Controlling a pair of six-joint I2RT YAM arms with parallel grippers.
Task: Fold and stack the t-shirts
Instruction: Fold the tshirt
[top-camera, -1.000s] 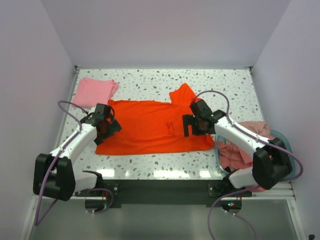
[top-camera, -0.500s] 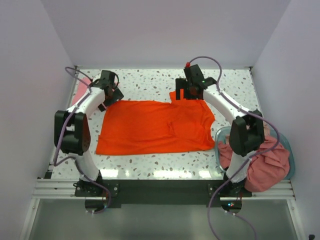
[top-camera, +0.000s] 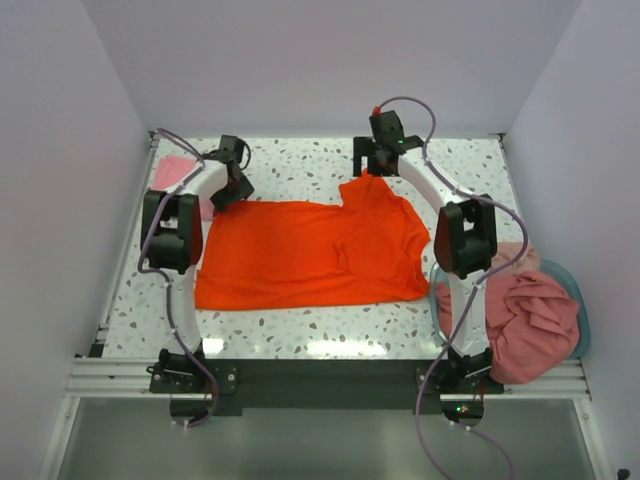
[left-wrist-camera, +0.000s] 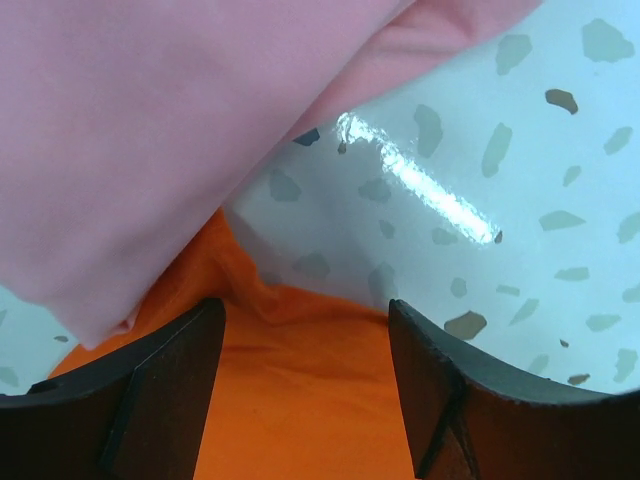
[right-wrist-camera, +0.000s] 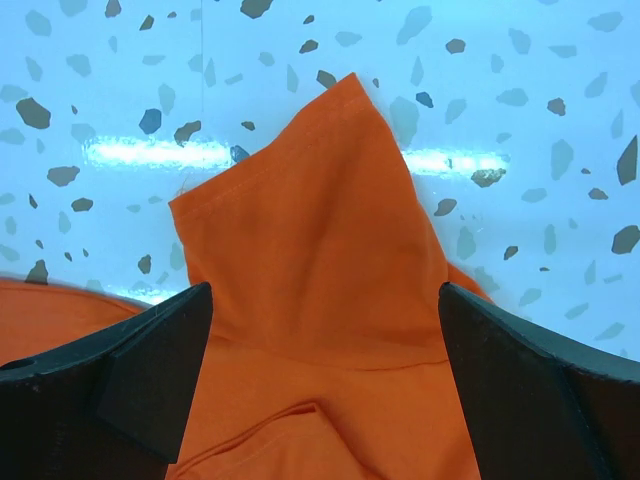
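Orange cloth filled most of the table (top-camera: 300, 330): the orange shirt (top-camera: 310, 255) lay spread flat at the middle, its near side already folded in. The pink shirt (top-camera: 178, 170) sat at the far left corner, and the salmon shirts (top-camera: 530, 320) were heaped in the tub (top-camera: 584, 318) at the near right.

We had both arms stretched to the shirt's far edge. Our left gripper (top-camera: 236, 182) hung over the far left corner of the orange shirt. In the left wrist view its fingers were spread apart with orange cloth between them and nothing pinched. Our right gripper (top-camera: 379, 160) hung over the sleeve (right-wrist-camera: 320, 220) that pointed toward the back wall. Its fingers were also wide apart, one on each side of the sleeve, and gripped nothing.

We judged this to be the start of the next fold, with the two grippers lining up on the far edge before pinching it. The next move seemed to call for both to come down, close on the orange cloth and carry that edge toward the near side together. The left side needed care. In the left wrist view the pink shirt touched the orange corner and seemed to lie over part of it, so a careless pinch could have caught both.
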